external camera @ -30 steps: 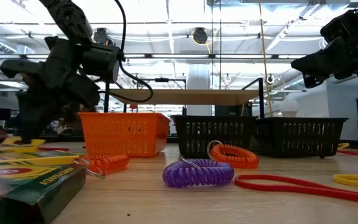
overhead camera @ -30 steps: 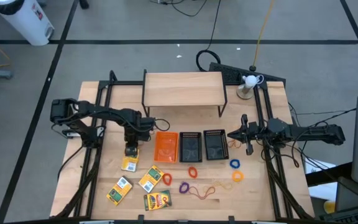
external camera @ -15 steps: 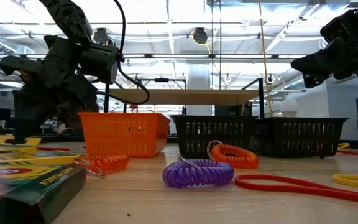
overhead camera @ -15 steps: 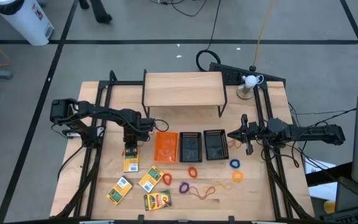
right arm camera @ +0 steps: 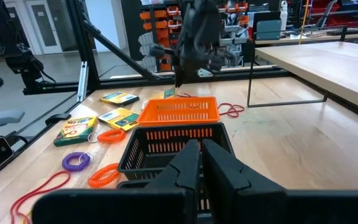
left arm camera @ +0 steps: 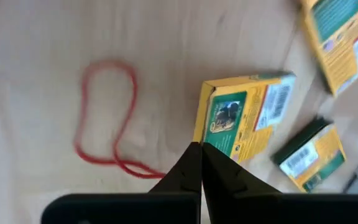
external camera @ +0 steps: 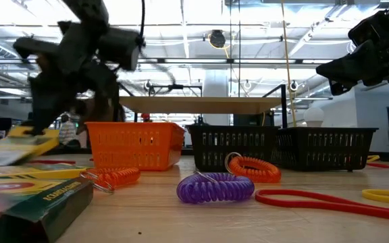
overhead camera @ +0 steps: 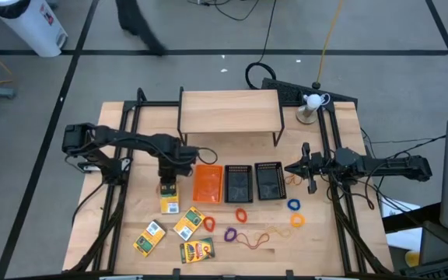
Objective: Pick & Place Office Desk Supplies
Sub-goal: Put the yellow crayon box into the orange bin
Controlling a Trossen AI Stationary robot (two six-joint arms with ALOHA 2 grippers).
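While the left gripper point(overhead camera: 167, 185) hangs just left of the orange tray point(overhead camera: 208, 183), we count 4 crayon boxes: 1 point(overhead camera: 168, 200) pinched by its end in that gripper's shut fingers and lifted off the counter point(overhead camera: 131, 155), and 3 lying flat near the front edge, 1 at front left point(overhead camera: 149, 237), 1 beside it point(overhead camera: 189, 222) and a green 1 point(overhead camera: 197, 250) nearest the edge. In the low view the held box point(external camera: 15, 145) tilts clear of the wood.

We see 3 trays in a row at mid-counter: the orange tray, then 2 black trays point(overhead camera: 238, 183) point(overhead camera: 268, 180), touching side by side. In front of them lie coiled bands: orange point(overhead camera: 241, 213), purple point(overhead camera: 229, 233), blue point(overhead camera: 293, 205), another orange 1 point(overhead camera: 297, 221), plus a thin red loop point(overhead camera: 253, 239). How many more thin loops lie there we cannot tell.

The left arm reaches in from the counter's left edge, elbow bent, wrist turned down. The right arm lies stretched level from the right, its gripper point(overhead camera: 307, 172) shut and empty, raised just right of the second black tray.

A wooden riser point(overhead camera: 229, 113) stands behind the trays, a white lamp point(overhead camera: 312, 102) at the back right. The 3 loose boxes sit close in front of the held 1.
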